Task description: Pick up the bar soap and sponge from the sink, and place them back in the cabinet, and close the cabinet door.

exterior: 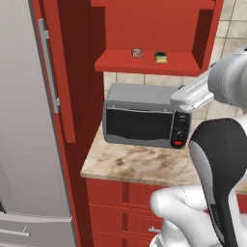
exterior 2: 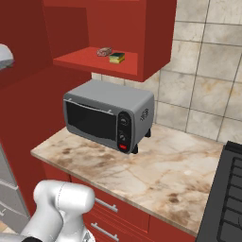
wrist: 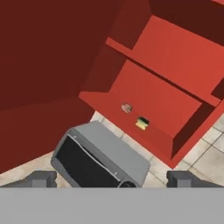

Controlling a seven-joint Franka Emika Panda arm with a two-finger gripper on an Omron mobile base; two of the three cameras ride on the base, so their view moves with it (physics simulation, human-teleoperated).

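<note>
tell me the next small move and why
Probably swing the open, empty claw toward the cabinet door: the bar soap and sponge already sit side by side on the cabinet shelf, and the door stands open above the toaster oven.

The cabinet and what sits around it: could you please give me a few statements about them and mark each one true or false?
1. The bar soap and the sponge both lie on the cabinet shelf. True.
2. The cabinet door is shut. False: it stands open, swung to the left.
3. The hand is closed on the sponge. False: its fingers are spread wide with nothing between them.
4. A toaster oven stands on the counter below the cabinet. True.
5. The sponge lies on top of the soap. False: they lie side by side, apart.
</note>
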